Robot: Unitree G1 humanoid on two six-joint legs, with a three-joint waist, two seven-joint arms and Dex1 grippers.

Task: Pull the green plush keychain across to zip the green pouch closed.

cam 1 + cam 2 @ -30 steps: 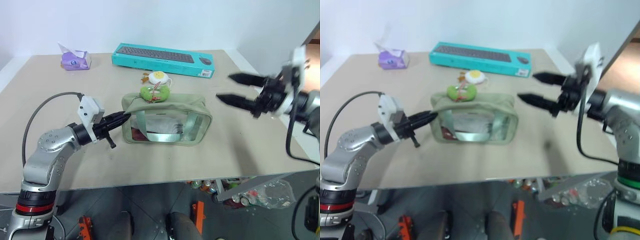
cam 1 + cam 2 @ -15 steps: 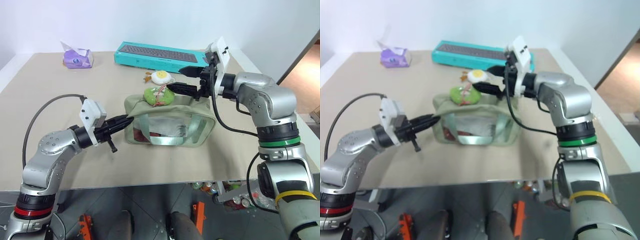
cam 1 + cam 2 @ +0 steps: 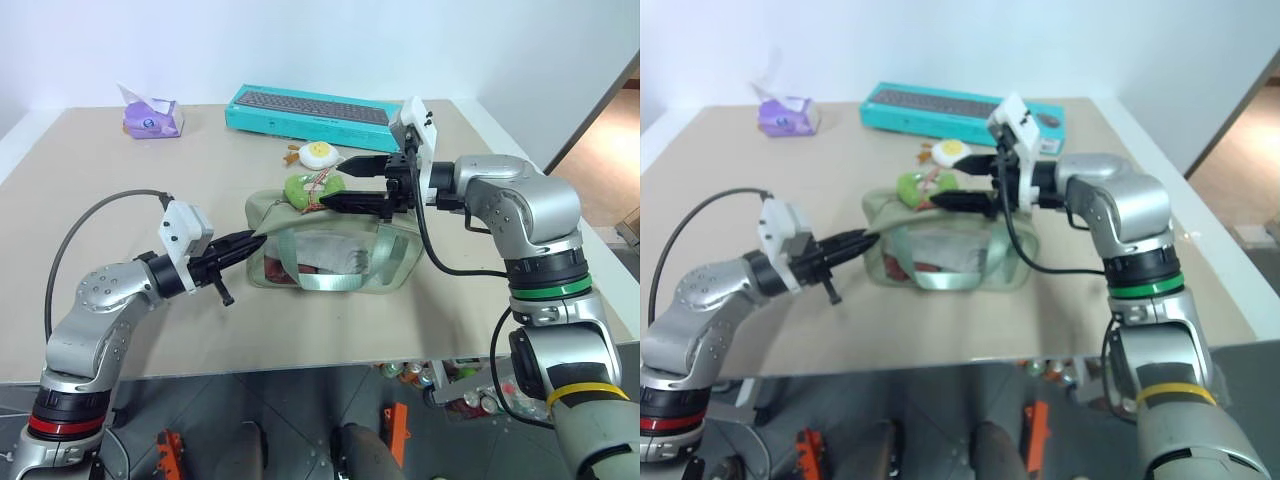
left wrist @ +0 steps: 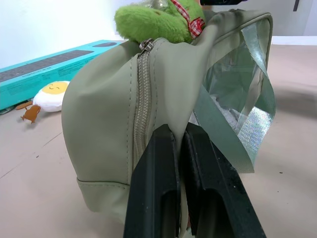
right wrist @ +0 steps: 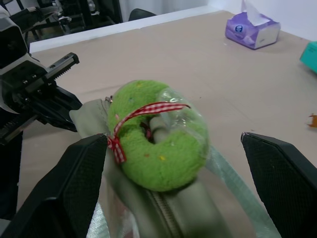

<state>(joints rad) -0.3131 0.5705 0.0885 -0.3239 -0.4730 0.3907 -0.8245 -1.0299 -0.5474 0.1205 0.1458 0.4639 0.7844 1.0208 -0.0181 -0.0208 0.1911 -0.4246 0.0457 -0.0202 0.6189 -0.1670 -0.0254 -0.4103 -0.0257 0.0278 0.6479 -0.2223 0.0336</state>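
1. Right wrist view: the green plush keychain [image 5: 157, 134] sits mid-frame atop the green pouch [image 5: 168, 218], between the spread fingers of the right hand [image 5: 171, 148]; soft, light, squashy
2. Left hand [image 3: 246, 243] clenched on the pouch's end; grip the plush's body

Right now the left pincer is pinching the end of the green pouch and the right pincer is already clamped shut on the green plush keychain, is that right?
Not quite. The left pincer is pinching the end of the green pouch, but the right pincer is open, one finger on each side of the green plush keychain, not clamped on it. The right wrist view shows this.
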